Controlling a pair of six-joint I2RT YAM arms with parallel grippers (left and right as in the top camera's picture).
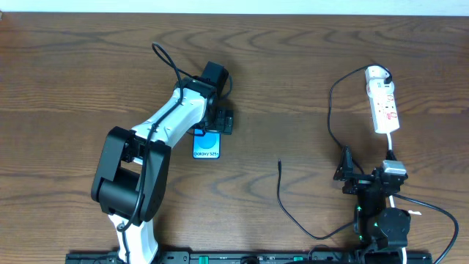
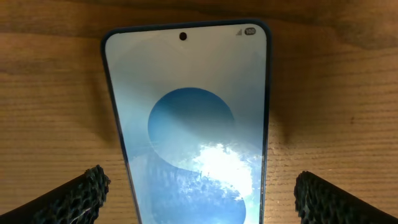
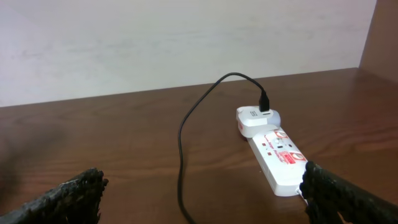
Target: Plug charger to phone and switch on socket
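The phone [image 1: 207, 145] lies flat on the table with its blue-and-white screen lit; it fills the left wrist view [image 2: 189, 124]. My left gripper [image 1: 221, 121] hovers over its far end, open, with a finger on each side of the phone [image 2: 199, 198]. The black charger cable [image 1: 293, 213] loops across the table; its free connector tip [image 1: 280, 164] lies on the wood. Its other end is plugged into a white adapter [image 3: 256, 118] on the socket, a white power strip [image 1: 383, 103] with red marks [image 3: 280, 155]. My right gripper [image 1: 350, 176] is open and empty, near the strip's near end [image 3: 202, 199].
The power strip's white cord [image 1: 421, 209] runs from its near end past the right arm's base. The brown wooden table [image 1: 73, 88] meets a pale wall [image 3: 155, 43] beyond the strip.
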